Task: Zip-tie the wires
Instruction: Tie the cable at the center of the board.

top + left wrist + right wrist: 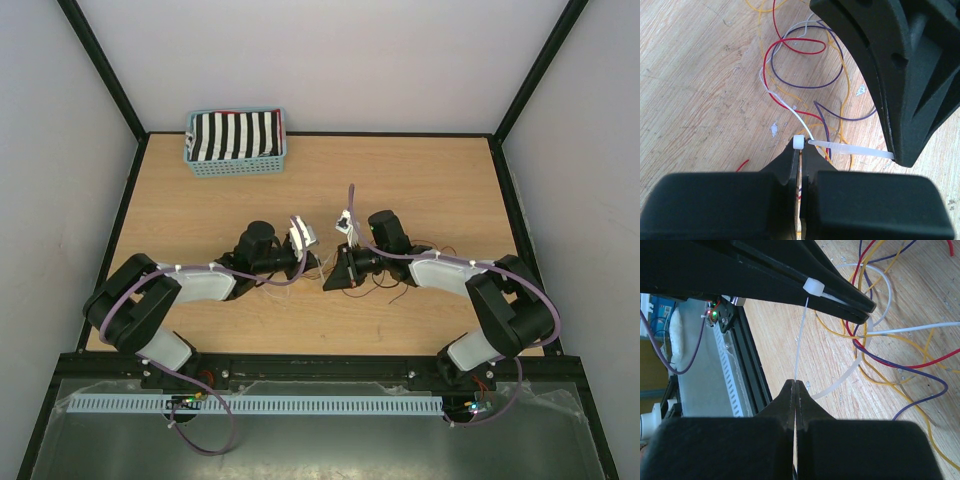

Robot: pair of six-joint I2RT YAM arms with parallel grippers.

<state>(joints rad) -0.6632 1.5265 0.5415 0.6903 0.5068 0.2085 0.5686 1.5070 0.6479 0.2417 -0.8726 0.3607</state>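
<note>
The wires [805, 87] lie in loose red, yellow, purple and white loops on the wooden table, and in the top view they show just right of centre [392, 278]. A white zip tie runs between my two grippers. My left gripper [801, 148] is shut, with the tie's square head [798, 142] at its fingertips. The strap [855, 149] leads right to my right gripper [795, 383], which is shut on the thin tail [800, 335]. The tie's loop [840, 382] curves round several wires [890, 363]. Both grippers meet mid-table, left [312, 262] and right [330, 282].
A light-blue basket [236, 165] holding a black-and-white striped cloth stands at the back left of the table. A black frame rail [320, 368] runs along the near edge by the arm bases. Purple arm cables hang off both arms.
</note>
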